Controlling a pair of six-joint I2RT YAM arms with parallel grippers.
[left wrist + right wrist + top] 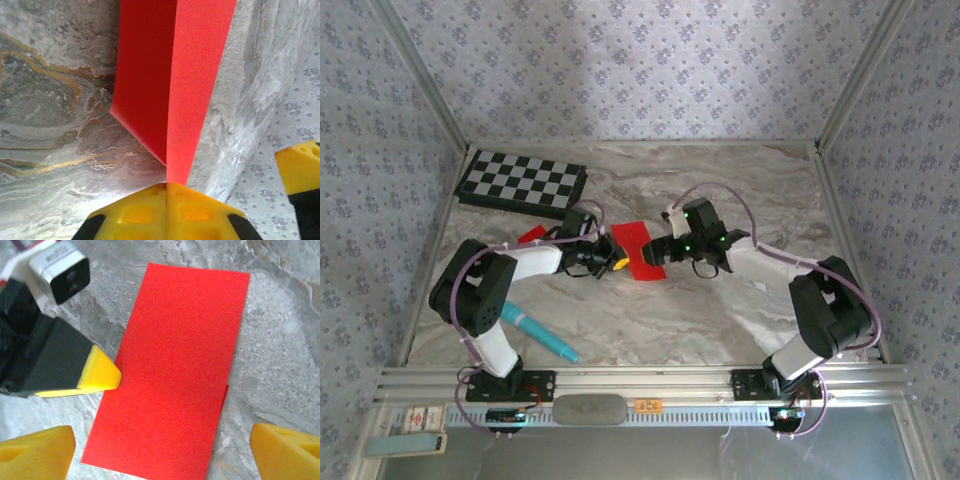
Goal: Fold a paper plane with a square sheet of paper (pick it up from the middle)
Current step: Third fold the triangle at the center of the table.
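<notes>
The square sheet of paper (638, 250) is bright red and lies folded double as a long rectangle (175, 370) on the marble table. No paper plane is in view. My left gripper (616, 263) is shut on the sheet's near left edge, its yellow pads (166, 186) pressed together on the fold, where the paper (170, 75) lifts slightly into two layers. My right gripper (160, 450) hovers open just over the sheet's right side, one yellow fingertip on either side of it. In the right wrist view the left gripper's fingertip (102, 374) touches the paper's edge.
A chequered board (520, 182) lies at the back left. A small red scrap (532, 235) sits beside the left arm, and a teal pen (542, 335) lies near the left base. Patterned walls enclose the table on three sides.
</notes>
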